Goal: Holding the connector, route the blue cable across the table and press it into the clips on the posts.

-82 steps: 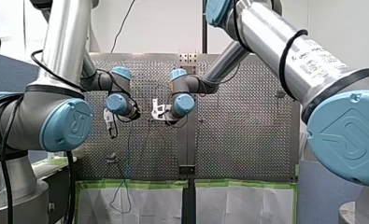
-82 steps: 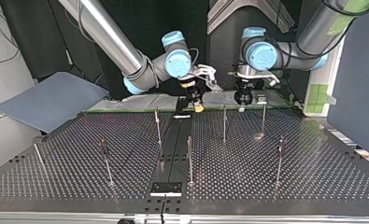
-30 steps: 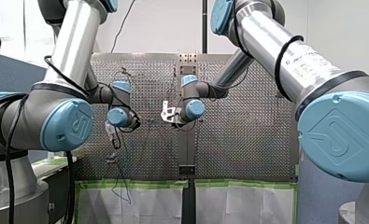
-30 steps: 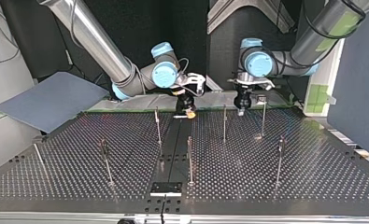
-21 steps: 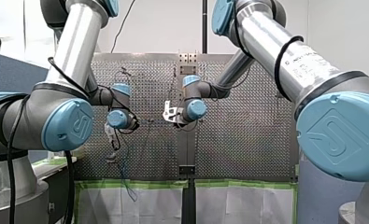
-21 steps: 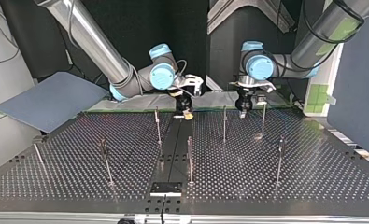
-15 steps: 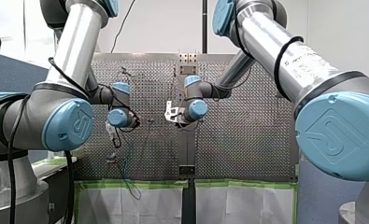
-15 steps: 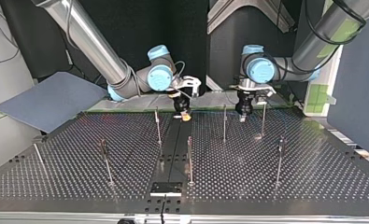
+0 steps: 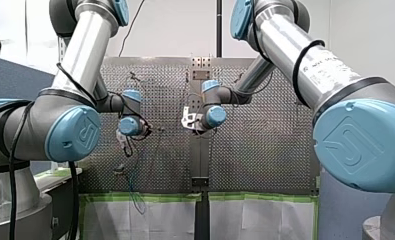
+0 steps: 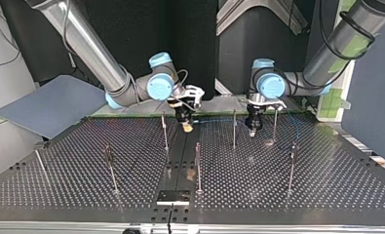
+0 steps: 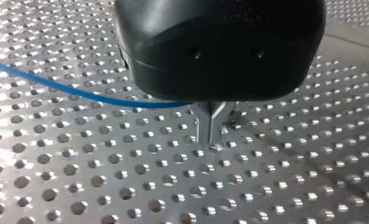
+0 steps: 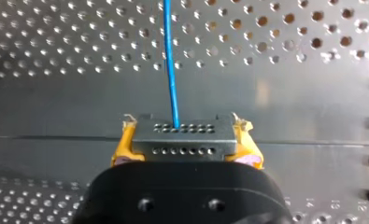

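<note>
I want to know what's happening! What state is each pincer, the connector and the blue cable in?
My right pincer: shut on the connector.
Connector: clamped between yellow pads.
Blue cable: runs straight out of the connector.
My left pincer: shut, metal fingers together.

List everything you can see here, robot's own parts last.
table: one, perforated metal, under both arms
posts: seven, thin metal, upright across the table
connector: one, grey, clamped low over the table's middle
blue cable: one, blue, from the connector across above the table
sheet: one, grey, beside the table at the top view's left
plate: one, black, table's near edge in the top view
right gripper: one, black with yellow pads, shut on the connector
left gripper: one, black with metal fingers, shut on the blue cable
</note>
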`<action>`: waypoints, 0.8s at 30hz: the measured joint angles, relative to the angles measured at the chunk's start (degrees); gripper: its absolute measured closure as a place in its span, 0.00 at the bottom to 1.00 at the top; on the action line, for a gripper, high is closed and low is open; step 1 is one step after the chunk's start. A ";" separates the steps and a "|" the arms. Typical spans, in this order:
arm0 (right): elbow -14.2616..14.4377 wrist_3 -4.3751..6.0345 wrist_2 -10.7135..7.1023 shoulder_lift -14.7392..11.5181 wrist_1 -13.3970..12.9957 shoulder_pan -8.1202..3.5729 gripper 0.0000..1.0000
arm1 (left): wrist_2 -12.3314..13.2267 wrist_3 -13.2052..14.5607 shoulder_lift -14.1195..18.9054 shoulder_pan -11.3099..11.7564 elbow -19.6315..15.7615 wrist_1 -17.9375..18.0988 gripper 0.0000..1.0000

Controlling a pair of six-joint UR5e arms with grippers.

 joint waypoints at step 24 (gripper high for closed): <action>-0.33 -0.37 -0.08 -0.09 2.37 -1.87 1.00 | -7.38 7.77 0.77 -1.91 0.48 -8.71 0.00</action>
